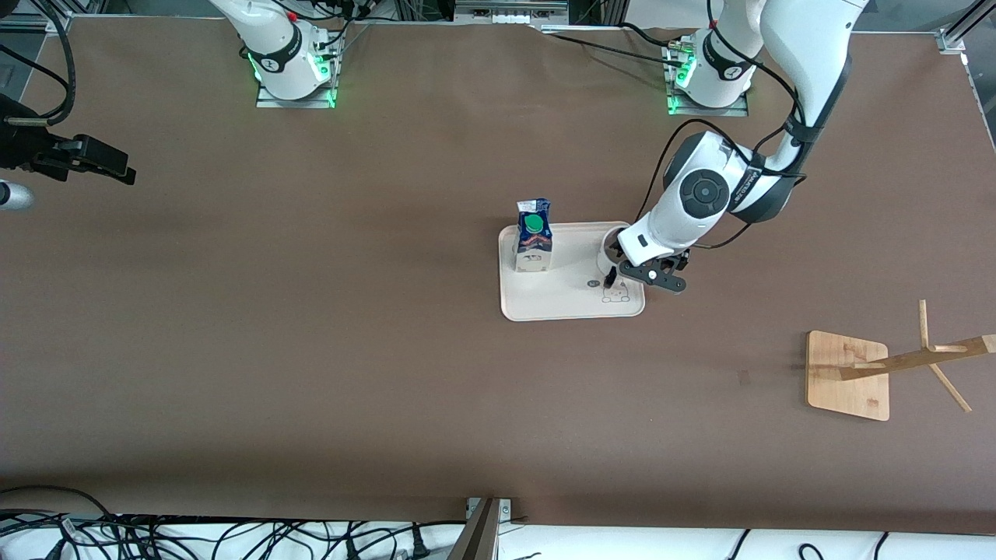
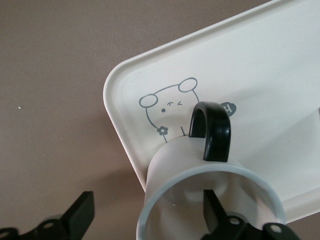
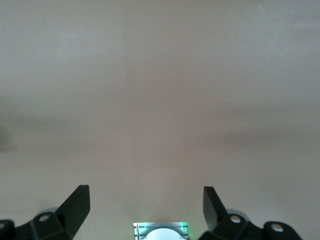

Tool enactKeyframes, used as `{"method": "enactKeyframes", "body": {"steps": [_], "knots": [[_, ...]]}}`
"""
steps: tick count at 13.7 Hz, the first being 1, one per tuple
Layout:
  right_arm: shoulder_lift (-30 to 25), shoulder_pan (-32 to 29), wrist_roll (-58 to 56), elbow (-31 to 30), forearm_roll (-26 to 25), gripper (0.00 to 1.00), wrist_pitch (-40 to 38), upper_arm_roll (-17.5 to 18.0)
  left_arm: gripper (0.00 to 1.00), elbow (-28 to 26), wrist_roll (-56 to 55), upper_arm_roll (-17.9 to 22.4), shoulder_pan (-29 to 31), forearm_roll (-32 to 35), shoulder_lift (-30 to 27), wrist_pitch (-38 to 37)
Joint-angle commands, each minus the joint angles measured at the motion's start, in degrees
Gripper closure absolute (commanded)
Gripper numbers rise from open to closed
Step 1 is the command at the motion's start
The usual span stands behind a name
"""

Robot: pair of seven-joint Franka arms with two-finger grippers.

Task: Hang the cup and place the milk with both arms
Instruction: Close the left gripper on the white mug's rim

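The cup point(image 1: 609, 249), white with a black loop handle, stands on the cream tray point(image 1: 572, 305) at the edge toward the left arm's end; its smiley face is hidden. My left gripper point(image 1: 632, 263) is open and straddles the cup's wall. In the left wrist view the gripper point(image 2: 147, 215) has one finger point(image 2: 214, 210) inside the cup point(image 2: 170, 170) and the other point(image 2: 80, 215) outside, over the table. The milk point(image 1: 534, 237) stands upright on the tray point(image 2: 260, 75), toward the right arm's end. My right gripper point(image 1: 123, 171) point(image 3: 145, 205) is open and empty, waiting over bare table.
A wooden rack point(image 1: 848, 375) with pegs stands on a square base toward the left arm's end, nearer the front camera than the tray. A bear drawing point(image 2: 167, 107) marks the tray corner beside the cup. Cables lie along the table's near edge.
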Motion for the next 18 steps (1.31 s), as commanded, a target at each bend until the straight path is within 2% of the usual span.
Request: {"method": "enactKeyframes", "body": {"steps": [1,3,4,8,12,15,18], "knots": [[-0.34,-0.37,-0.73,-0.18,0.03,0.0,-0.49,0.03,0.59,-0.01,0.71,-0.13,0.43,1.33,0.3,0.2],[-0.34,-0.37,-0.73,-0.18,0.03,0.0,-0.49,0.03,0.91,0.16,0.71,-0.22,0.43,1.33,0.13,-1.37],[-0.34,-0.37,-0.73,-0.18,0.03,0.0,-0.49,0.03,1.0,0.69,0.79,-0.22,0.43,1.41,-0.13,-3.21],[-0.34,-0.37,-0.73,-0.18,0.03,0.0,-0.49,0.03,1.0,1.3,0.62,-0.4,0.43,1.33,-1.28,-4.89],[-0.34,-0.37,-0.99,-0.18,0.03,0.0,-0.49,-0.32,1.0,5.86,0.53,-0.57,0.52,0.8,-1.98,-14.19],[-0.17,-0.28,-0.99,-0.27,0.29,0.0,-0.58,-0.23,1.0,6.14,0.35,-0.66,0.69,0.62,-4.96,-15.97],[1.07,0.25,-0.82,-0.18,4.84,0.0,-4.26,0.21,1.0,6.05,0.88,-0.49,1.57,0.27,-8.38,-18.08]]}}
